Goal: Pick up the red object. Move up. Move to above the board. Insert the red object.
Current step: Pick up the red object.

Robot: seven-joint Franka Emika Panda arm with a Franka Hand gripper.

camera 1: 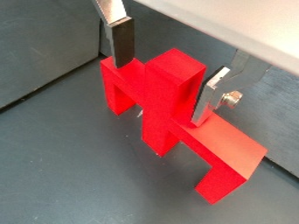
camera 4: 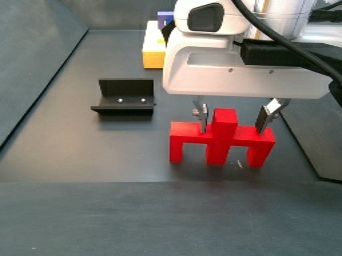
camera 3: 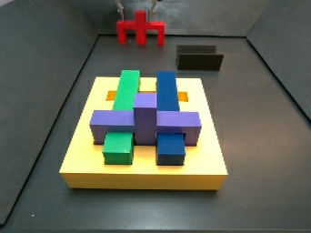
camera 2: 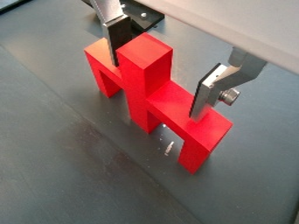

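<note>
The red object (camera 1: 176, 105) is an upright piece with a tall middle post and lower arms; it stands on the dark floor (camera 2: 70, 166). It shows in both side views (camera 3: 142, 29) (camera 4: 221, 143). My gripper (camera 1: 163, 70) (camera 2: 163, 66) is open and straddles the middle post, with one silver finger (camera 1: 117, 39) on one side and the other finger (camera 2: 211, 87) on the opposite side, each with a small gap to the post. In a side view the gripper (camera 4: 231, 115) hangs over the piece. The yellow board (camera 3: 85, 150) carries green, blue and purple blocks.
The fixture (camera 4: 124, 97) (camera 3: 201, 59) stands on the floor beside the red object. Grey walls (camera 3: 61, 82) enclose the floor. A corner of the board (camera 4: 151, 40) shows behind the arm.
</note>
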